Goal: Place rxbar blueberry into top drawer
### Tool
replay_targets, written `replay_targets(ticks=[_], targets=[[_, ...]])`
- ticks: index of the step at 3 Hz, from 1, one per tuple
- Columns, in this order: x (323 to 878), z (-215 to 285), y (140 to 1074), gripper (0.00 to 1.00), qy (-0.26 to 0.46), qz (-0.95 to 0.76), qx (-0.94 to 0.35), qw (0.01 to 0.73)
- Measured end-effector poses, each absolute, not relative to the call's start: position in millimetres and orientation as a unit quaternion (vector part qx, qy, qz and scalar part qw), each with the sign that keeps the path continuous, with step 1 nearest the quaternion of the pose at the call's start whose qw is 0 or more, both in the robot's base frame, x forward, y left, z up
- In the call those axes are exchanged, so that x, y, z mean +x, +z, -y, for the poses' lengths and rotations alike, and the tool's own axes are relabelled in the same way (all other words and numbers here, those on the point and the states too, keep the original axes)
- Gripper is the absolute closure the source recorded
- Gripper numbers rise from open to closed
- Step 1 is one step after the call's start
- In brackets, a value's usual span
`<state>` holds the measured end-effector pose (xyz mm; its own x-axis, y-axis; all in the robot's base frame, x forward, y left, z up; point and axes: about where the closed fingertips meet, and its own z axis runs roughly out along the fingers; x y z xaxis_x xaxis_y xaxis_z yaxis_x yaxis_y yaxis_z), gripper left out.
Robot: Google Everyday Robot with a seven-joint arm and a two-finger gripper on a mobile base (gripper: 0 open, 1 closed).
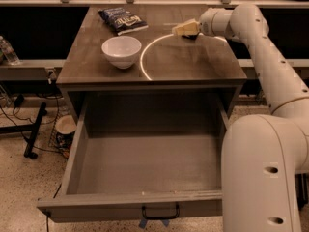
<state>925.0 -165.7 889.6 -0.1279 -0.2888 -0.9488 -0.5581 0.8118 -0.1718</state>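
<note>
The top drawer point(145, 166) is pulled wide open below the table, its grey interior bare, with a black handle point(160, 211) on the front panel. My gripper point(185, 29) is low over the back right of the tabletop, pointing left. A small dark sliver point(192, 36) lies right under the gripper. I cannot tell whether it is the rxbar blueberry, which shows nowhere else.
A white bowl point(121, 50) stands on the left of the grey tabletop point(193, 62). A dark blue chip bag point(123, 20) lies behind it at the back. A bright ring of light point(145, 57) marks the tabletop. My arm's white body point(260, 173) fills the lower right beside the drawer.
</note>
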Motion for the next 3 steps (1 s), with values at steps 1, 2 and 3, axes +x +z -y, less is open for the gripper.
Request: replay_targets(ticks=[1, 2, 3], targets=[[944.1, 178.2, 869.3, 0.0, 0.08, -0.763, -0.262, 0.586], [948.7, 190.8, 855.4, 0.03, 0.064, -0.777, -0.25, 0.574], [947.5, 188.4, 850.0, 0.25, 0.073, -0.781, -0.249, 0.568]])
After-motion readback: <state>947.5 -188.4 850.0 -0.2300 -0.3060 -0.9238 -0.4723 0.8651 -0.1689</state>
